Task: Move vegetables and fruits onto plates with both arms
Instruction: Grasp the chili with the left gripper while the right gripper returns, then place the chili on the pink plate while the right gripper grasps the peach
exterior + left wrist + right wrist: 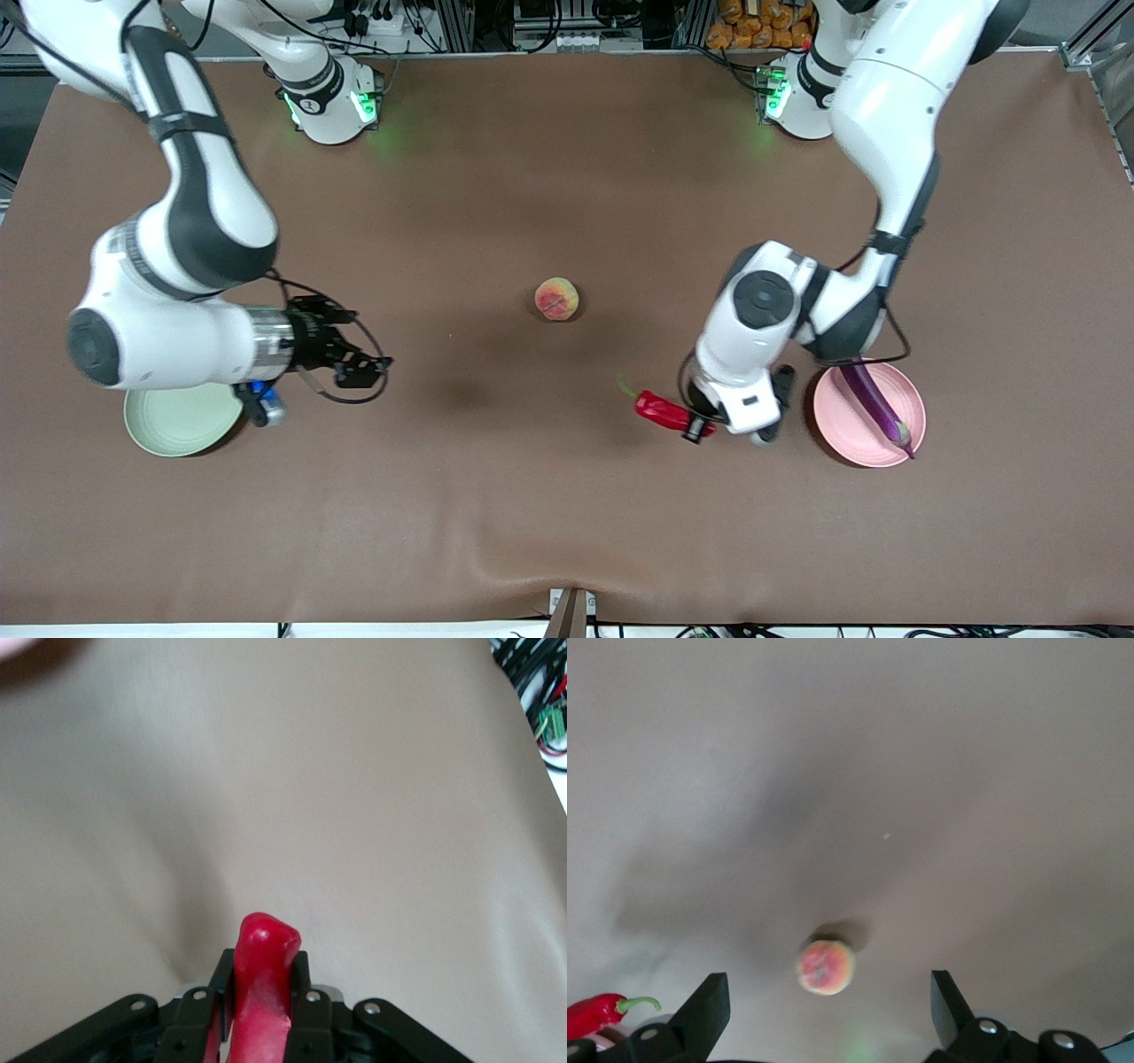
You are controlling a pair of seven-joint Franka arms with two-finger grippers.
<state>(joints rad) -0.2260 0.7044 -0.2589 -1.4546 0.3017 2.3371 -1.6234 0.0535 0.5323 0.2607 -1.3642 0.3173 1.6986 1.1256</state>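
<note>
My left gripper point(699, 427) is shut on the stem-less end of the red chili pepper point(657, 406), above the table beside the pink plate point(912, 427). In the left wrist view the chili pepper point(262, 979) stands clamped between the black fingers point(305, 992) of the left gripper point(263, 973). The purple eggplant point(873, 399) lies across the pink plate. A round peach-like fruit point(556, 299) sits mid-table. My right gripper point(363, 350) hangs open and empty beside the pale green plate point(173, 424). The right wrist view shows the fruit point(825, 966) ahead of the right gripper point(826, 979).
The right arm's wrist covers part of the green plate. Brown cloth covers the table, with a fold near its front edge point(567, 580). Both arm bases point(332, 102) stand along the edge farthest from the front camera.
</note>
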